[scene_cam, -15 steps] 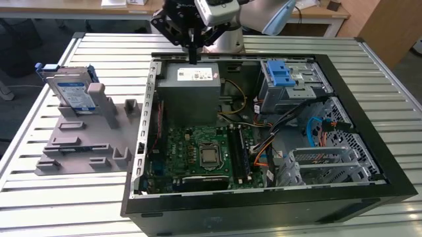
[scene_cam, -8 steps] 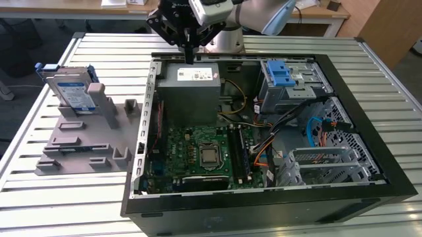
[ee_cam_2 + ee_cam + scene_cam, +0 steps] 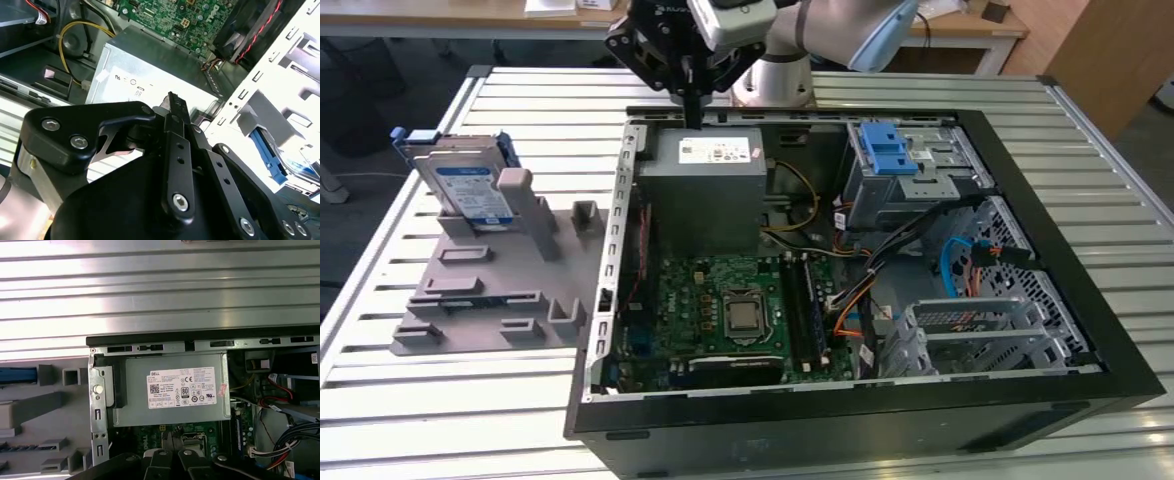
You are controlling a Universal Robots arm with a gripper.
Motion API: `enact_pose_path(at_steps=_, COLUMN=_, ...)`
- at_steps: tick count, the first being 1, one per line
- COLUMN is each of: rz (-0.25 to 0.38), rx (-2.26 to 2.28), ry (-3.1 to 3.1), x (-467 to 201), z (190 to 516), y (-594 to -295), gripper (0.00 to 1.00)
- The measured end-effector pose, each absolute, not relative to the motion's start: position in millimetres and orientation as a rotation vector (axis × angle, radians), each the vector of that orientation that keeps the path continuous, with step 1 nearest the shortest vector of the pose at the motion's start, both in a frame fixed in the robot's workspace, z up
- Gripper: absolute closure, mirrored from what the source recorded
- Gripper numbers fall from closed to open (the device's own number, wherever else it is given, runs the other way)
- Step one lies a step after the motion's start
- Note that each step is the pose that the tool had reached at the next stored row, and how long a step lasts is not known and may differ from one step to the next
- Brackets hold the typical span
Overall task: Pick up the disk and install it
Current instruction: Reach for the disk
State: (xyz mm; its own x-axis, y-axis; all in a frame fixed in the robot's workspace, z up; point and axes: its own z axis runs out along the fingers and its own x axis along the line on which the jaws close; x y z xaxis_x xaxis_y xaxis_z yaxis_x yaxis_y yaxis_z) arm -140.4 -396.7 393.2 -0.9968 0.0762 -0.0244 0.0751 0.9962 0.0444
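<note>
A slatted metal table carries an open computer case lying on its side, with a grey slotted stand just beside it on the exterior view's left. The disk stands on edge in the far end of that stand, label facing out, its blue bracket showing along the top and sides. It is untouched and well apart from the gripper. The gripper hangs above the far rim of the case, over the power supply, and its fingers look drawn together with nothing between them. In the second wrist view the gripper points down at the supply's stickered face. The disk is likely rigid and fairly dense for its size, so it should not flex or sag in a grasp. Its metal faces and glossy label are probably slick, and a drive of this kind does not take knocks well. The plastic bracket probably offers more grip than bare metal, though it may give a little under pressure. The exposed upper part, above the stand's slot, looks like the sensible place to take hold, pinching across the thin dimension on the two flat faces. The grip should be centred so that the disk does not swing as it lifts. The lower part is hidden by the stand, so I cannot tell how snugly it sits.
</note>
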Motion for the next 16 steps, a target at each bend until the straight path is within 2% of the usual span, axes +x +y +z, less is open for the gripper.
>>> enact_pose_path(at_steps=16, rz=0.068, rx=0.118, ry=3.113, x=-160, z=393, y=-395, gripper=0.89)
